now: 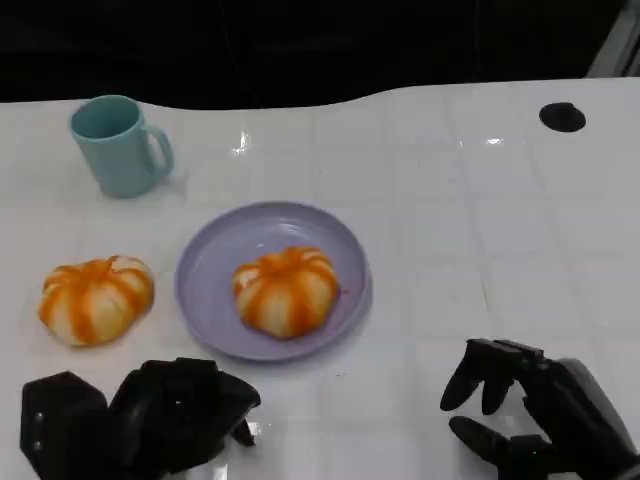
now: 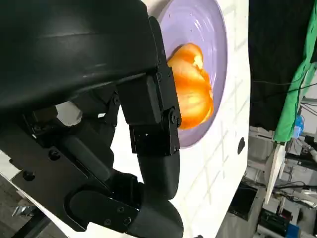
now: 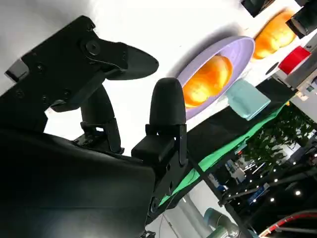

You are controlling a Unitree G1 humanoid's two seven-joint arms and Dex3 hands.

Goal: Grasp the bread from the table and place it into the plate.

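Observation:
Two orange-and-white striped breads are in view. One bread (image 1: 287,290) (image 2: 192,91) (image 3: 208,80) lies in the purple plate (image 1: 215,255) (image 2: 210,29) (image 3: 237,49) at the table's middle. The other bread (image 1: 96,298) (image 3: 274,32) lies on the table, left of the plate. My left hand (image 1: 150,415) (image 2: 148,124) hovers at the near edge, just in front of the table bread, fingers loosely bent and holding nothing. At the near right edge my right hand (image 1: 535,410) (image 3: 124,99) has its fingers nearly closed and holds nothing.
A teal mug (image 1: 118,145) (image 3: 246,99) stands at the back left, behind the table bread. A small black round mark (image 1: 562,117) sits at the far right of the white table (image 1: 480,250). The table's far edge meets a dark background.

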